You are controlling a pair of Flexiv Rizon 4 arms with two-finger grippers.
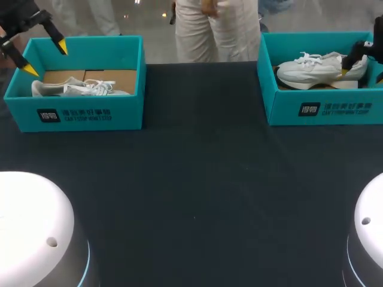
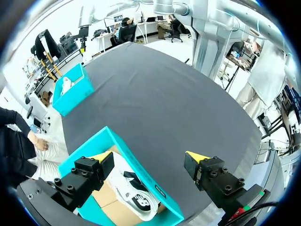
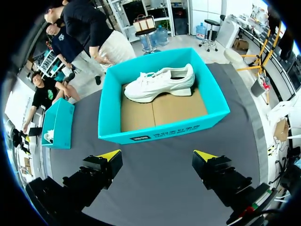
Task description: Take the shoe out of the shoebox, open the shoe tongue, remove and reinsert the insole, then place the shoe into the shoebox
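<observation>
Teal left shoebox [image 1: 84, 113] at ten o'clock holding white shoe [image 1: 78, 89], left gripper [image 1: 46, 58] spread over it, right shoebox [image 1: 323, 110] at two o'clock holding second shoe [image 1: 311, 69], right gripper [image 3: 157, 154] spread

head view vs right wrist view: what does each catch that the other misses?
Only the head view: the left gripper, open over an edge of the left shoebox, and how the left shoe lies, on its side with laces loose.

Only the right wrist view: the right gripper with both yellow tips spread apart, short of the right shoebox, and the bare cardboard floor in front of the shoe.

Both: the two teal shoeboxes on the black table, and the right shoe, white, upright on its sole.
</observation>
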